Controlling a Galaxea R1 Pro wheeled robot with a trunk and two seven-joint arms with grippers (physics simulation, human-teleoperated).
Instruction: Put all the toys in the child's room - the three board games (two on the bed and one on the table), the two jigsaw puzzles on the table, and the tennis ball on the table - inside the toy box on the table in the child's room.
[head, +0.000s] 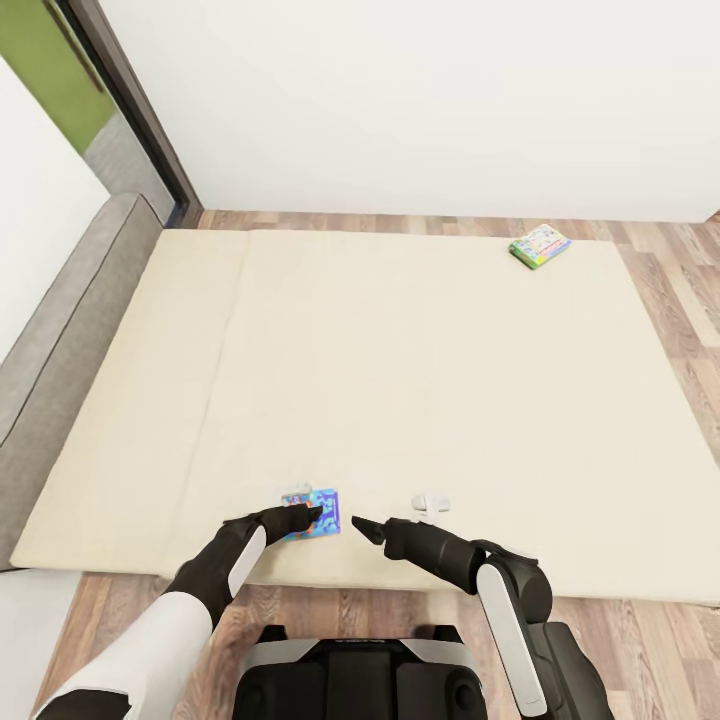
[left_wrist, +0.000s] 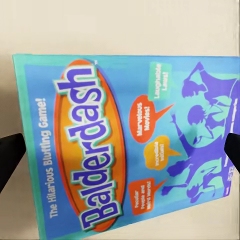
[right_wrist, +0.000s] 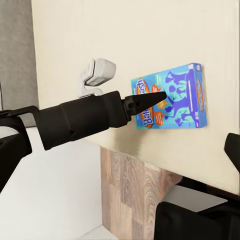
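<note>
Left gripper (head: 312, 516) hangs over the blue-purple Balderdash board game (head: 316, 514) at the near edge of the bed (head: 400, 380), fingers spread wide either side of the box. Right gripper (head: 362, 524) just beside it, also spread wide, empty. Green-edged board game (head: 539, 246) sits at the bed's far right corner.

board games (head: 318, 513) (head: 539, 246) on bed (head: 400, 390), far apart

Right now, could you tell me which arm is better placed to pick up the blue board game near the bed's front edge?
Left. The left gripper is over the blue board game, open fingers either side of it in the wrist view. The right gripper sits beside it, over bare mattress.
</note>
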